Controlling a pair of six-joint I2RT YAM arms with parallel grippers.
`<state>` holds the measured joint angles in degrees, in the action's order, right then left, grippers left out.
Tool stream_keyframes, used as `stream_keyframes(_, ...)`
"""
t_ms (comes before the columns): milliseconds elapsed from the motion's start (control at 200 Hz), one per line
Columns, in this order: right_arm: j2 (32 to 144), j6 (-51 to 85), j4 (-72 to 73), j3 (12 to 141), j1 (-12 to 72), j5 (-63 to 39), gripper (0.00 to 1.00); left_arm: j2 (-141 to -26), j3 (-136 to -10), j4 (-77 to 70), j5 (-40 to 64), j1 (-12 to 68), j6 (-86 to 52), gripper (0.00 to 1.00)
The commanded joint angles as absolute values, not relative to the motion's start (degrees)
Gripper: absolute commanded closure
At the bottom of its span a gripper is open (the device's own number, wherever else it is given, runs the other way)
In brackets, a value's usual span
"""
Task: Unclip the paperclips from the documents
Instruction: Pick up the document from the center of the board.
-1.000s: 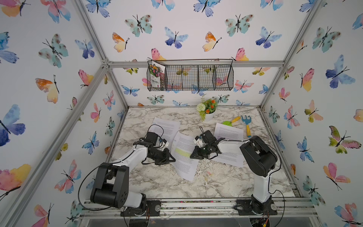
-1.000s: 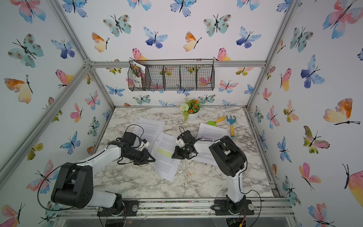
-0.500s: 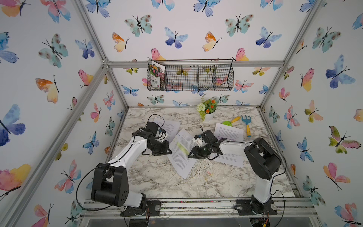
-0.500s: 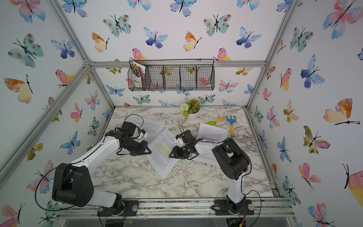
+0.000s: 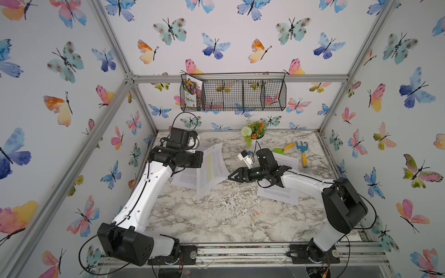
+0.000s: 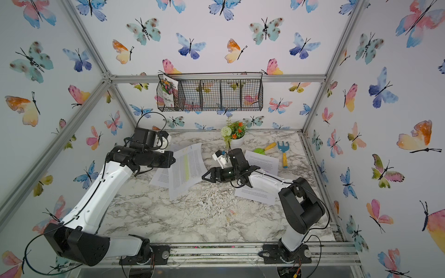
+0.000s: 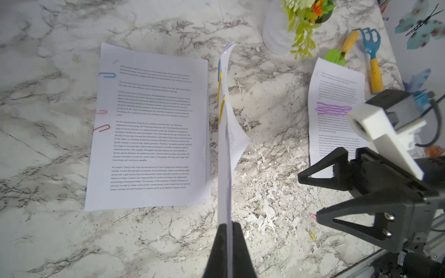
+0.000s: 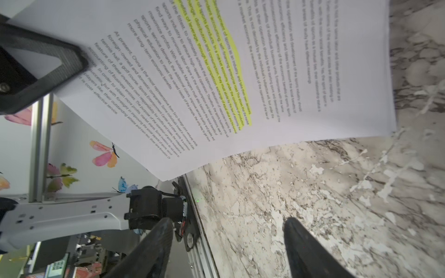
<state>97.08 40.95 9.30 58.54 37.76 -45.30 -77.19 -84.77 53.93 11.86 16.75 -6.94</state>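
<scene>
My left gripper is shut on the bottom edge of the yellow-highlighted document, which it holds up off the table on edge. Yellow and blue paperclips sit along that sheet's far edge. The unhighlighted document lies flat with blue, pink and red paperclips on one side. The purple-highlighted document lies under my right arm. My right gripper is open and empty, a little to the right of the held sheet.
Two loose paperclips, red and yellow, lie on the marble below my right gripper. A flower pot, a green trowel and a blue rake stand at the back. A wire basket with a seed packet hangs on the back wall.
My left arm has raised the yellow-highlighted document and pulled it toward the back left. My right gripper has opened and come away from the sheet.
</scene>
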Motion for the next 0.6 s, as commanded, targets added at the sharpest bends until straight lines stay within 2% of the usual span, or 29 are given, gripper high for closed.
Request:
stream_keyframes(0,99.3,60.5,24.9,55.1,38.3,-49.6,0.2,-78.0,-88.6,54.2,13.2,17.1,-8.9,1.0)
stream_keyframes(120,96.6,72.7,36.0,49.0,38.6,-44.7,0.14,-79.2,-91.9,53.8,16.3,17.1,-13.5,1.0)
stream_keyframes(310,95.9,89.3,42.3,44.9,39.6,-40.9,0.12,-80.0,-94.7,49.4,19.2,17.1,-23.0,1.0)
stream_keyframes(446,94.2,102.2,51.7,39.5,41.5,-33.4,0.07,-79.6,-92.7,43.0,22.0,17.1,-31.8,1.0)
stream_keyframes(481,93.8,103.9,52.2,39.4,42.1,-31.7,0.07,-79.2,-91.7,40.9,22.6,17.1,-34.4,1.0)
stream_keyframes(516,93.5,105.2,51.7,39.8,42.8,-30.0,0.02,-78.7,-90.6,38.5,23.2,17.2,-37.0,1.0)
stream_keyframes(596,93.3,108.1,51.0,41.1,44.3,-26.4,0.02,-77.5,-88.1,33.1,24.0,17.3,-42.6,1.0)
